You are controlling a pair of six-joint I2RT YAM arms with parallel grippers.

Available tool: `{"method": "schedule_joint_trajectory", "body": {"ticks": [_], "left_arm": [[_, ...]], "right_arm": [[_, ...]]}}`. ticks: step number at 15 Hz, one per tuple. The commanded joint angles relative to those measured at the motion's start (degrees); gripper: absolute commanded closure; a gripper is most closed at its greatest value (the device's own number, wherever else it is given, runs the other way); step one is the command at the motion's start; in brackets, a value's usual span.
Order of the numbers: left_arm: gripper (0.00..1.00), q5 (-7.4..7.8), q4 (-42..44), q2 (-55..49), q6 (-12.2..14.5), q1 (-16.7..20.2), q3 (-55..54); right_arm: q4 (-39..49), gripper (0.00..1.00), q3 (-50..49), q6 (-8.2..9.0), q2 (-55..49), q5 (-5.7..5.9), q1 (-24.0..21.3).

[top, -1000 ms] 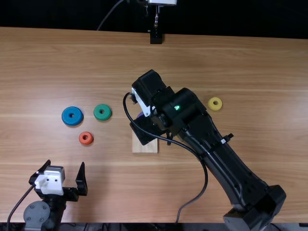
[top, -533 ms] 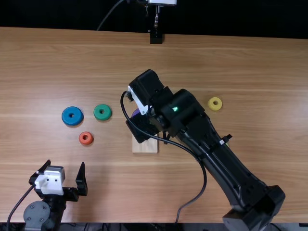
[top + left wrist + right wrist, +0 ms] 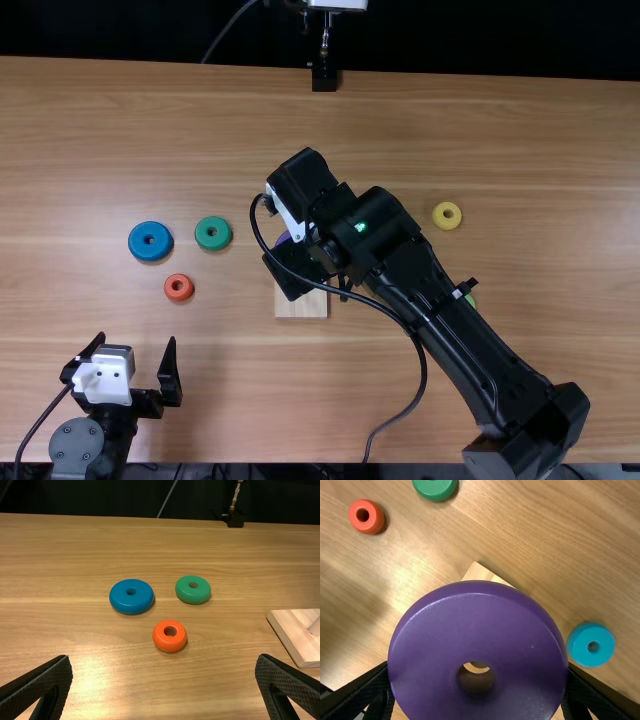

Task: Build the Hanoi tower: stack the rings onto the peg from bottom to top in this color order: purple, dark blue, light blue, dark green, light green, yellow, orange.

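Purple ring [image 3: 477,630] firmly gripped by right gripper [image 3: 294,270], held over wooden base [image 3: 300,306], base partly covered from view; left gripper [image 3: 136,337] seen at table's near left, fingers spread wide; dark blue ring [image 3: 150,241] and dark green ring [image 3: 212,233] laid side by side, apart, orange ring [image 3: 178,287] set nearer; yellow ring [image 3: 446,215] placed out right, light green ring [image 3: 471,299] mostly hidden by right arm, light blue ring [image 3: 592,644] spotted beside purple one in right wrist view
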Motion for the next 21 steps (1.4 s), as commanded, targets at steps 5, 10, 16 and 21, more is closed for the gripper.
{"method": "schedule_joint_trajectory", "body": {"ticks": [5,10,16,21], "left_arm": [[0.00,0.68,-4.5,-0.7,0.3,0.2,-6.0],[0.00,0.68,-4.5,-0.7,0.3,0.2,-6.0],[0.00,0.68,-4.5,-0.7,0.3,0.2,-6.0],[0.00,0.68,-4.5,-0.7,0.3,0.2,-6.0]], "right_arm": [[-0.3,0.00,-0.7,-0.30,1.1,-0.07,0.9],[0.4,0.00,0.0,-0.19,1.0,-0.07,0.6],[12.0,0.00,-2.2,-0.40,-1.0,-0.28,-3.2],[31.5,0.00,-20.7,-0.40,-17.0,-0.28,-16.1]]}}
